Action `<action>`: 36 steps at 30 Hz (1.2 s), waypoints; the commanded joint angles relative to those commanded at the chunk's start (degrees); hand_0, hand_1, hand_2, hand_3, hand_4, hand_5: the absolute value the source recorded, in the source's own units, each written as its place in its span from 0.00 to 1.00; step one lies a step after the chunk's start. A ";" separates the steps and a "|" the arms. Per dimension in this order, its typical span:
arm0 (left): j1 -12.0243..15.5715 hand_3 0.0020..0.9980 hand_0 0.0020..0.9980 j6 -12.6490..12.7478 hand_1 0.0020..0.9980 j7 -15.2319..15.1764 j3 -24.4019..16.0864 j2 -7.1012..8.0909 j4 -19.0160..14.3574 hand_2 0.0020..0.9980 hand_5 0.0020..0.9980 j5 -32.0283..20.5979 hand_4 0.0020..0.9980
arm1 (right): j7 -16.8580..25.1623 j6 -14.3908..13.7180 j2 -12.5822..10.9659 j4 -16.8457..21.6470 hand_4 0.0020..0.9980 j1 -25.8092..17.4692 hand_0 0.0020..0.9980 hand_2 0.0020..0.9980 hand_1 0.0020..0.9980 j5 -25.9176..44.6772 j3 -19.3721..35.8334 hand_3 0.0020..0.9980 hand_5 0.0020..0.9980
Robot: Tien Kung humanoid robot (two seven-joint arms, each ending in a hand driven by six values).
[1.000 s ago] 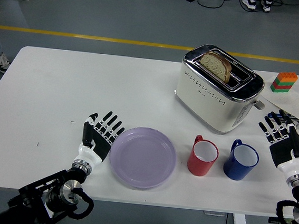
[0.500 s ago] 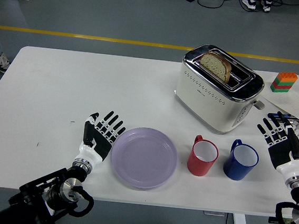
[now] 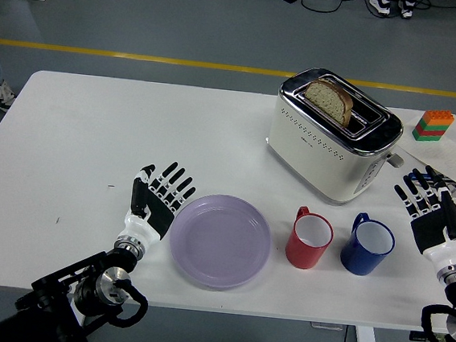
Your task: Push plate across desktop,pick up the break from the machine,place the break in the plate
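White counter carries a toaster with bread in its slot. The lilac plate, if pushed rightward by the spread left hand, could strike the red mug beside the blue mug. The right hand lies open, empty.

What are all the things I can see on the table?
Toaster: one, white and silver, far right of middle.
Bread: one slice, brown crust, standing in the toaster's slot.
Plate: one, lilac, near edge, left of the mugs.
Red mug: one, right of the plate.
Blue mug: one, right of the red mug.
Blocks: one stack, orange, green and red, far right corner.
Table: one, white.
Left hand: one, black and white, open, at the plate's left rim.
Right hand: one, black and white, open, right of the blue mug.
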 joint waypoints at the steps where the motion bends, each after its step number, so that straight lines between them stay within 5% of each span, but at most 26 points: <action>1: 0.83 0.74 0.74 0.97 0.75 0.07 -1.31 0.62 -1.49 0.82 1.00 1.45 0.55 | 0.06 -0.16 -0.19 0.48 0.50 -0.01 0.74 0.68 0.67 -0.79 0.32 0.64 0.38; 8: 5.14 0.75 0.75 3.38 0.76 0.12 -8.01 3.01 -8.26 0.81 1.00 6.67 0.54 | 0.34 -1.33 -1.90 3.53 0.50 0.86 0.73 0.68 0.67 -5.35 2.06 0.64 0.38; 16: 11.87 0.75 0.76 4.80 0.78 0.53 -16.59 4.82 -16.51 0.81 1.00 11.67 0.54 | 1.31 -5.12 -7.94 4.13 0.50 8.32 0.74 0.69 0.68 -15.71 1.30 0.64 0.35; 24: 17.05 0.75 0.76 5.65 0.78 1.32 -21.51 5.66 -21.24 0.81 1.00 15.46 0.54 | -0.36 -8.09 -13.07 -1.34 0.54 20.74 0.76 0.71 0.71 -33.71 -4.40 0.67 0.31; 25: 17.80 0.75 0.76 5.71 0.77 1.36 -22.12 5.68 -21.74 0.81 1.00 15.58 0.53 | -0.71 -8.44 -13.38 -2.69 0.69 22.74 0.80 0.77 0.76 -35.94 -5.54 0.74 0.23; 36: 21.21 0.76 0.77 6.22 0.78 1.53 -24.27 6.39 -25.13 0.81 1.00 16.70 0.53 | -5.00 -7.36 -13.49 -15.82 0.80 39.62 0.87 0.83 0.82 -61.13 -18.02 0.84 0.25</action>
